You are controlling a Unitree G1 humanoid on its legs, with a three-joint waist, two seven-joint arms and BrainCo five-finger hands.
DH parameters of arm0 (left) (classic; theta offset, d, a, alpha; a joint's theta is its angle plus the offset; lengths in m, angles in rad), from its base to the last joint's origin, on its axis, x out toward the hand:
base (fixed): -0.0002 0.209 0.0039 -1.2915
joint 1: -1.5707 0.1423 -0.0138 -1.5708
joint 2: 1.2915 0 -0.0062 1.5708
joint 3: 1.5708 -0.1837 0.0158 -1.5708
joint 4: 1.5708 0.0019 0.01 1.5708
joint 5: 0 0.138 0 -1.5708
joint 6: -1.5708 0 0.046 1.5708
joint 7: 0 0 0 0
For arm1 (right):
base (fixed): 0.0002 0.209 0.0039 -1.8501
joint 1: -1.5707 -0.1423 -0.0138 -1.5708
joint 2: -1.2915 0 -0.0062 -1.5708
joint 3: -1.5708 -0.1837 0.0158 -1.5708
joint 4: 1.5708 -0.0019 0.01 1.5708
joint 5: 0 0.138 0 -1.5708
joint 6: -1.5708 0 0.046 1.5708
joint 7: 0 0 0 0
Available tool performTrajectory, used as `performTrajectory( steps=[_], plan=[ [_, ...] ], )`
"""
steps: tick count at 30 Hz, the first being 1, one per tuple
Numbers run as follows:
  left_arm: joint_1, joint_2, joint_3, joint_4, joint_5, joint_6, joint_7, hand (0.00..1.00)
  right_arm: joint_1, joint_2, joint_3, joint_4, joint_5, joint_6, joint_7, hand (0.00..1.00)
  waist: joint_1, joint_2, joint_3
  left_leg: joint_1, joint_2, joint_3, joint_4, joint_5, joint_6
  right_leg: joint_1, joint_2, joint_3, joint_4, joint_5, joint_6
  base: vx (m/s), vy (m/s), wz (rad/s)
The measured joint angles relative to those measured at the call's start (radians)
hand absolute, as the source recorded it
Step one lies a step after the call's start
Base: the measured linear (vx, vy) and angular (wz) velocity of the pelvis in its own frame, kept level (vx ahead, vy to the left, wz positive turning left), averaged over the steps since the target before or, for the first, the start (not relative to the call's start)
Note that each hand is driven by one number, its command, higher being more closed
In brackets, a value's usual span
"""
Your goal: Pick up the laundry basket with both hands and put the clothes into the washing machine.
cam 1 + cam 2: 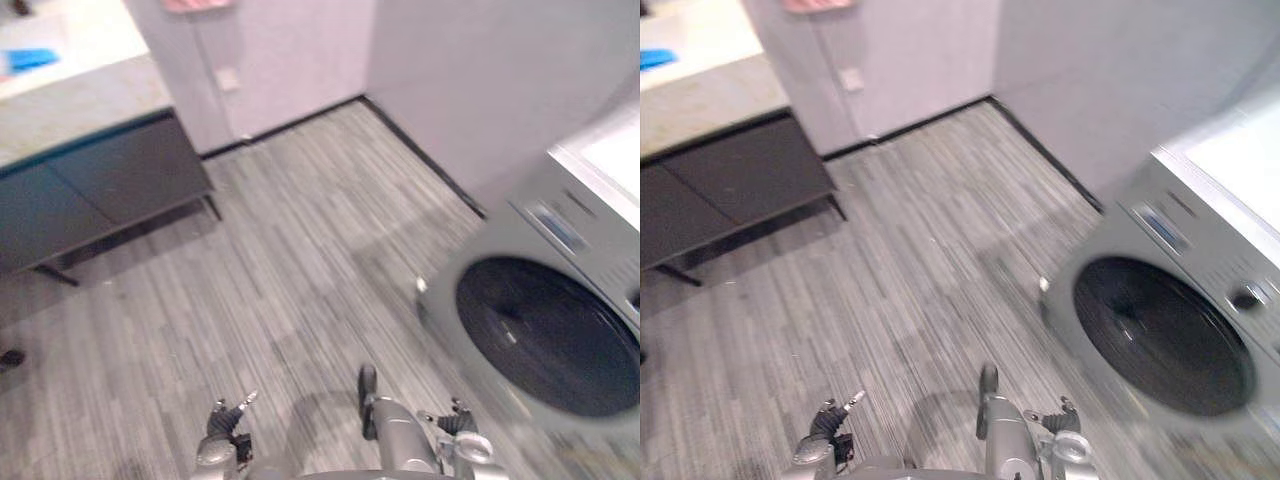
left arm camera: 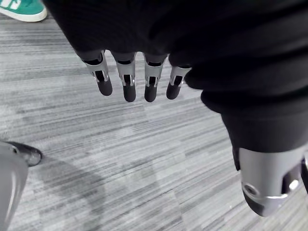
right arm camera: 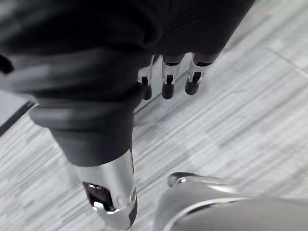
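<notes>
Both hands hang low over the floor point(image 1: 300, 260), near the washer point(image 1: 545, 330). The left robot hand point(image 2: 139, 82) has its fingers straight and apart and holds nothing. The right robot hand point(image 3: 166, 79) has loose, straight fingers too, with nothing in them. Under both there is just floor.

The washer stands off to the right. Its round door point(image 1: 1160, 335) looks dark, and I cannot tell if clothes are inside or if the door is open. Farther from the washer, by the wall, stands a dark cabinet with a pale surface point(image 1: 80, 110). A blue thing point(image 1: 30, 58) lies on it.

I see no basket and no clothes. So the basket may be somewhere else, or the clothes may be in the washer already. I cannot tell which.
</notes>
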Motion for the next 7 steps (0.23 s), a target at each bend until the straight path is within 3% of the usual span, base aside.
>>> performTrajectory(
  steps=[2, 5, 6, 7],
  plan=[
    [-0.001, -0.003, -0.004, -0.025, -0.001, 0.001, -0.001, 0.0, -0.009, 0.01, -0.002, 0.0, -0.006, 0.0, 0.0, 0.0, 0.006, -0.021, -0.003, -0.041, 0.039, 0.11, 0.016, -0.011, 0.017, 0.083, -0.002, -0.012, -0.058, -0.001, -0.003, 0.4, -0.172, 0.23],
    [-0.022, -0.008, -0.004, -0.056, 0.001, 0.001, -0.001, 0.0, -0.007, 0.01, -0.019, 0.001, -0.006, 0.008, -0.002, 0.0, 0.01, -0.027, -0.008, -0.063, 0.062, 0.222, -0.248, -0.012, 0.017, 0.178, -0.007, -0.064, -0.153, -0.001, -0.001, 0.3, -0.076, 0.28],
    [-0.03, -0.01, -0.005, -0.055, 0.001, 0.002, -0.001, 0.0, -0.004, 0.01, -0.03, 0.002, -0.006, 0.01, -0.002, 0.0, 0.011, -0.023, -0.011, -0.06, 0.055, 0.237, -0.371, 0.006, -0.001, 0.191, -0.007, -0.077, -0.158, -0.003, 0.004, 0.21, 0.022, 0.36],
    [-0.034, -0.018, -0.005, -0.054, 0.003, 0.004, -0.001, 0.0, 0.003, 0.006, -0.048, 0.001, -0.006, 0.01, -0.005, 0.0, 0.01, -0.007, -0.022, -0.055, 0.032, 0.237, -0.56, 0.139, -0.003, 0.206, 0.005, -0.093, -0.157, -0.016, 0.027, 0.16, 0.027, 0.26]
  ],
)
